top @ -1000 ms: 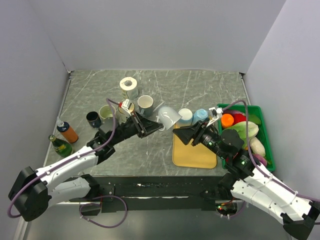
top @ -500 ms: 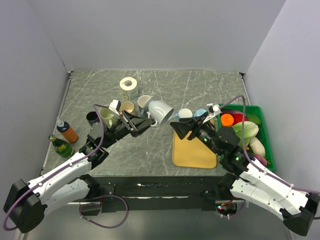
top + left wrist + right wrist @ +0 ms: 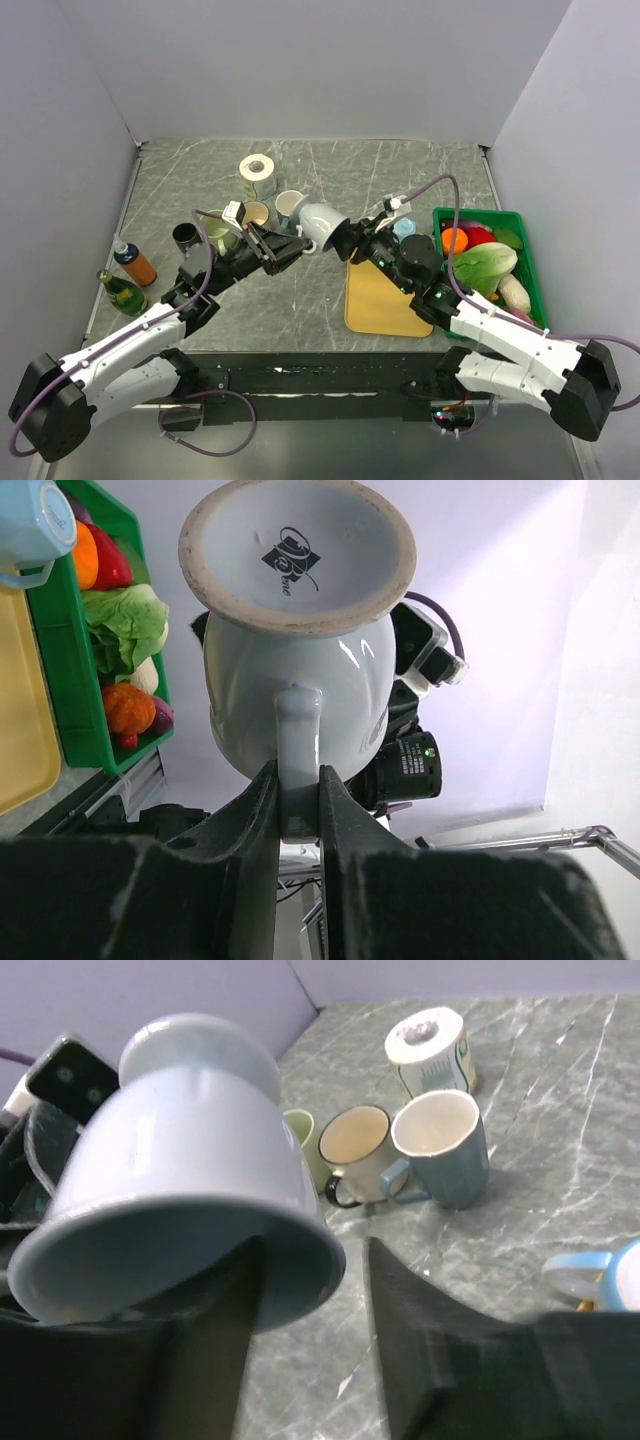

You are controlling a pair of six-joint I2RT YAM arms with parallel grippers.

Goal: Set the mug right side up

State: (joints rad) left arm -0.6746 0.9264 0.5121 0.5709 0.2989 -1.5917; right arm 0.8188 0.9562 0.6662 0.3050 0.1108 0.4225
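A white mug (image 3: 320, 221) hangs above the table, tilted with its foot up and to the left and its mouth toward the right arm. My left gripper (image 3: 297, 242) is shut on the mug's handle (image 3: 298, 770), which sits pinched between the jaws of the left gripper (image 3: 298, 805). The mug (image 3: 298, 650) shows its stamped base in the left wrist view. My right gripper (image 3: 347, 240) is at the mug's mouth. In the right wrist view the right gripper (image 3: 310, 1290) straddles the rim of the mug (image 3: 190, 1150), one finger inside the mouth, the other outside with a gap.
Behind stand a paper roll (image 3: 258, 172), a blue-grey mug (image 3: 290, 206), a cream mug (image 3: 254, 213) and a dark cup (image 3: 187, 237). Two bottles (image 3: 133, 263) stand at the left edge. A yellow board (image 3: 385, 300), a light blue cup (image 3: 404, 228) and a green bin (image 3: 527, 290) of vegetables lie right.
My left gripper carried the mug up and to the left, then held still. The right arm swung left to the mug's mouth and its jaws narrowed around the rim.
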